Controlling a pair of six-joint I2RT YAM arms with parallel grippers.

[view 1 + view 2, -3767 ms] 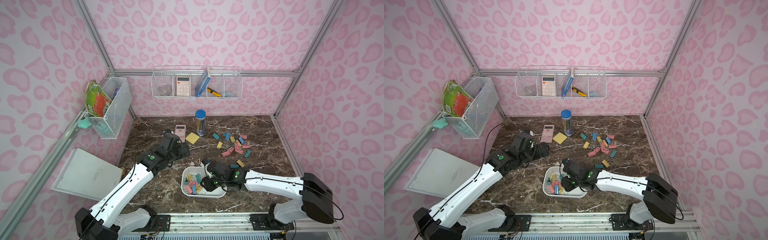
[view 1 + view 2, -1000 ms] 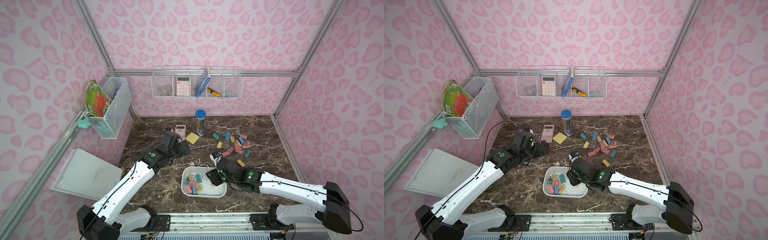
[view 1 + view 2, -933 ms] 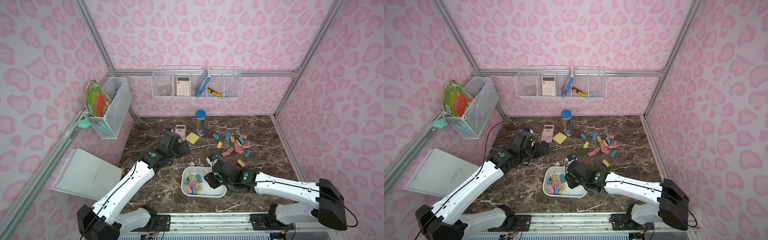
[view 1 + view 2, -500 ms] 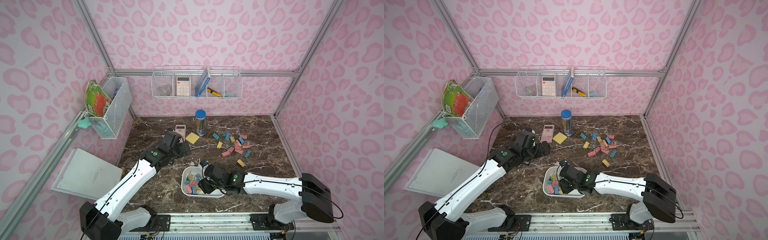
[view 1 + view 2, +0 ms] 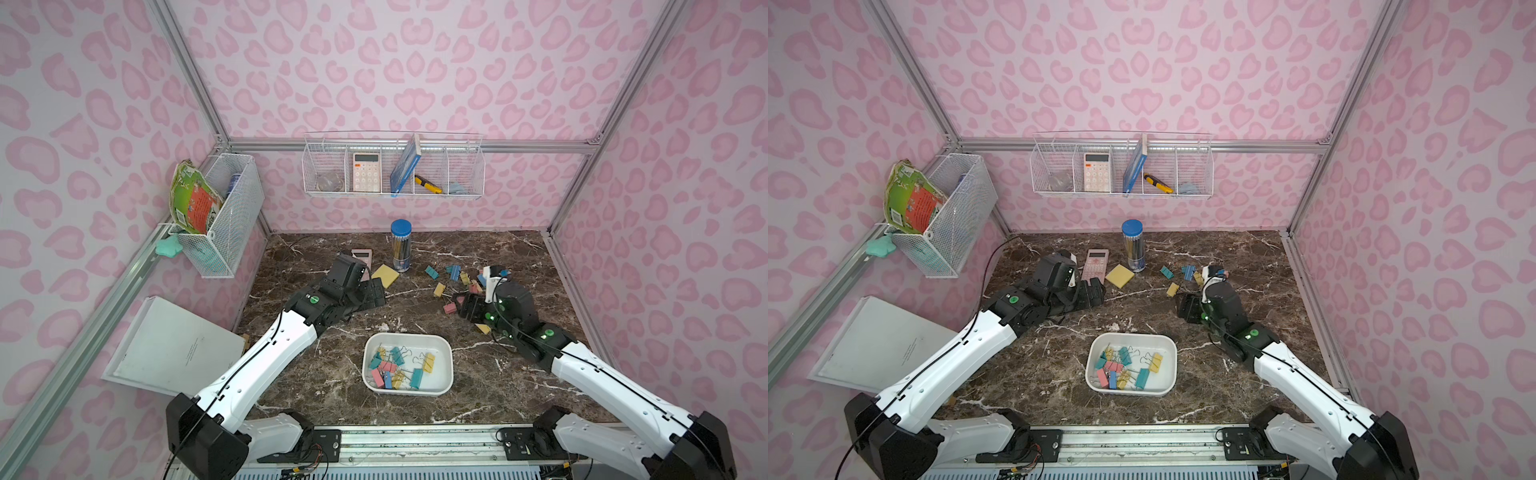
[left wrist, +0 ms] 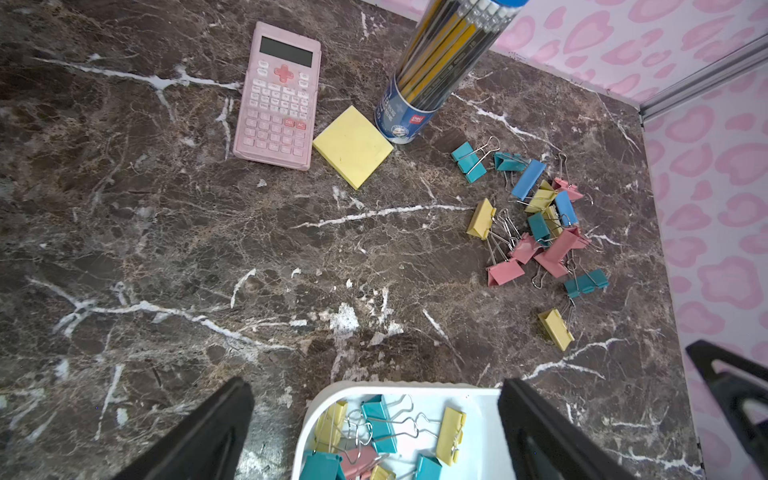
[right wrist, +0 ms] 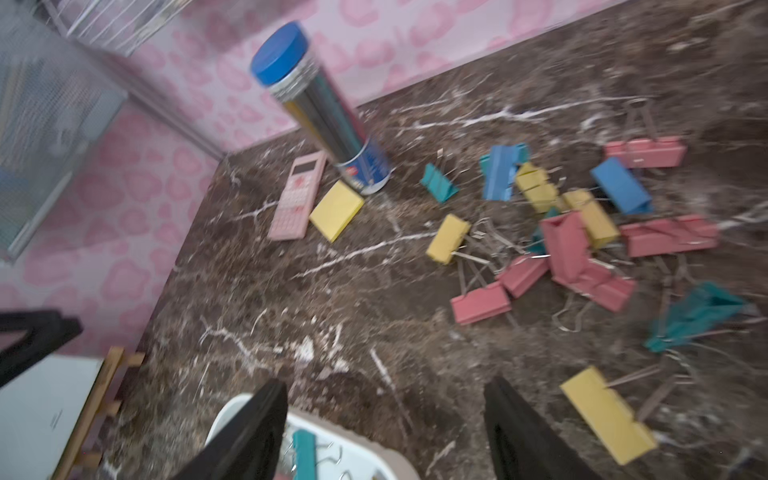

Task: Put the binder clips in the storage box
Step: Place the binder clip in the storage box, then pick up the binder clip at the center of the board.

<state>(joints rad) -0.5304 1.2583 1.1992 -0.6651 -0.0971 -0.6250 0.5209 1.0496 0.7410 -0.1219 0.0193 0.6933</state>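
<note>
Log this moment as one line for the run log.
left hand: open, empty | right hand: open, empty, near loose binder clips | storage box: holds some clips

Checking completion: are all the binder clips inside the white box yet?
No, many binder clips lie loose on the table, outside the white box.

You look into a booth whose walls wear pale pink paper with darker pink blotches, at the back and on both sides. Aluminium rails run up the corners and across the back wall. Underneath lies a dark brown marble-patterned tabletop veined in white. One white wire basket hangs on the back wall, another on the left. Your light is soft and even
</note>
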